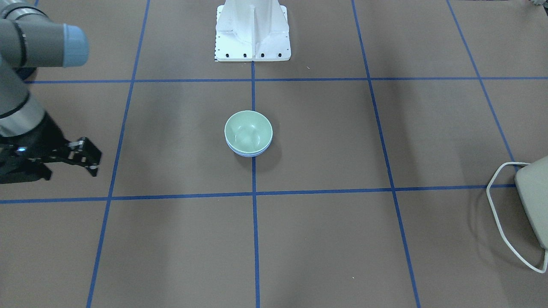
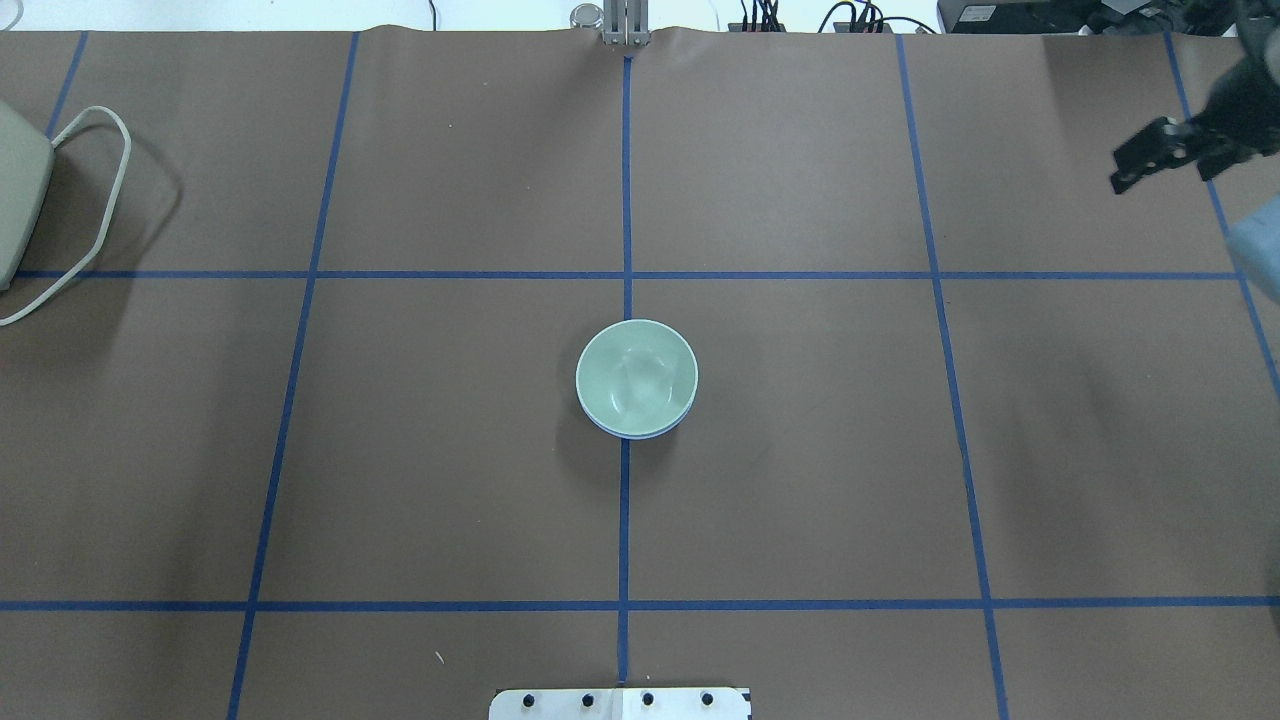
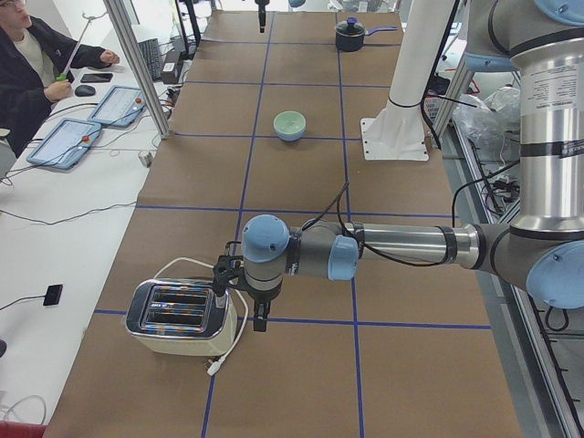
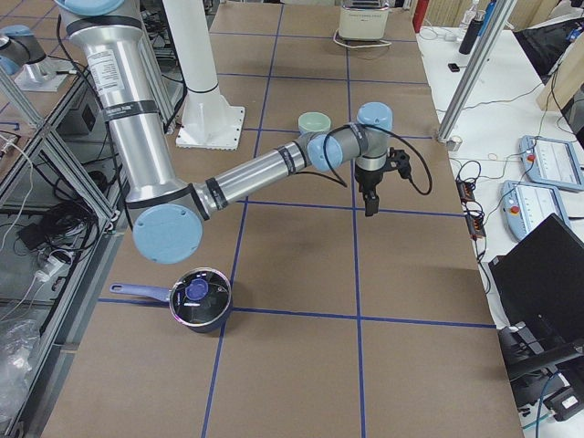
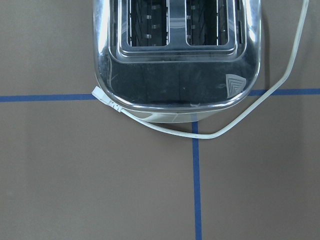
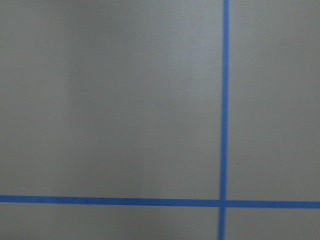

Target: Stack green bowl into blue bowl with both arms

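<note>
The green bowl (image 1: 248,128) sits nested inside the blue bowl (image 1: 249,153) at the table's centre, on the middle blue line. Only a thin periwinkle rim of the blue bowl (image 2: 632,433) shows under the green bowl (image 2: 636,377). My right gripper (image 1: 97,164) hangs far off to the side above bare table, open and empty; it also shows in the overhead view (image 2: 1114,172). My left gripper (image 3: 261,319) hangs beside a toaster at the table's other end, far from the bowls. It is open.
A chrome toaster (image 3: 178,315) with a white cord (image 5: 235,125) stands at the robot's left end of the table. A dark pot with a lid (image 4: 201,299) sits at the right end. The white pedestal (image 1: 252,30) stands behind the bowls.
</note>
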{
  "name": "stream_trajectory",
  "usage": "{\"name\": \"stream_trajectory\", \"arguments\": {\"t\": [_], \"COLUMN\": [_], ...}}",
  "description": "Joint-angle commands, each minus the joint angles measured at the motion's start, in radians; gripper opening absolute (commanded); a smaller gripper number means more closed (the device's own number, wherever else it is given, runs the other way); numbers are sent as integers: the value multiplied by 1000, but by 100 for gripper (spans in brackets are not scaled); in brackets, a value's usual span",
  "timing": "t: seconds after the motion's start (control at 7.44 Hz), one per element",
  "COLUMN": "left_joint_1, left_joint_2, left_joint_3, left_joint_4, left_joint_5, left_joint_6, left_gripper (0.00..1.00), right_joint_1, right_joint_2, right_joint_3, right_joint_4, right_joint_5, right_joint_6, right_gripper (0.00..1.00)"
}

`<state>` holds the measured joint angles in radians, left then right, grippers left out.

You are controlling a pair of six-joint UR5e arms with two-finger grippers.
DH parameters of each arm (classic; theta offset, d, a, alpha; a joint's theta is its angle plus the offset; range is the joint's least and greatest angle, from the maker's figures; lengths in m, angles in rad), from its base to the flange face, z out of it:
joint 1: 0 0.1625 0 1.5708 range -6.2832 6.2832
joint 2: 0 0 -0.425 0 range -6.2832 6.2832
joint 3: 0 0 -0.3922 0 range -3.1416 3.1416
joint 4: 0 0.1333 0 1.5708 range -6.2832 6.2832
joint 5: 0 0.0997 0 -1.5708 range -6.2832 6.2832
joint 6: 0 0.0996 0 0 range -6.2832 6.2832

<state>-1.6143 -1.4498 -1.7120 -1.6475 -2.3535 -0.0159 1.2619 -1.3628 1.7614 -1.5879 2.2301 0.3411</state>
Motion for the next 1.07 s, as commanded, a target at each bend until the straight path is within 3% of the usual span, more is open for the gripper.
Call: {"name": "stream_trajectory", "arguments": {"t": [0.0, 0.4, 0.94], "left_joint_1": [2, 2, 2], "left_joint_2": [22, 20, 31], "left_joint_3": [-3, -6, -3], "left_joint_4": [-1, -3, -3], "left_joint_5": [0, -1, -1], "left_joint_6": [2, 5, 5], "left_gripper": [99, 99, 99], "right_joint_1": [118, 243, 283], "right_joint_2": [-222, -346, -374], "right_joint_3": [7, 6, 10], "right_joint_4": [11, 13, 13], "right_joint_5": [49, 39, 46], "right_joint_6": [-117, -206, -249], "right_gripper": [100, 100, 100]}}
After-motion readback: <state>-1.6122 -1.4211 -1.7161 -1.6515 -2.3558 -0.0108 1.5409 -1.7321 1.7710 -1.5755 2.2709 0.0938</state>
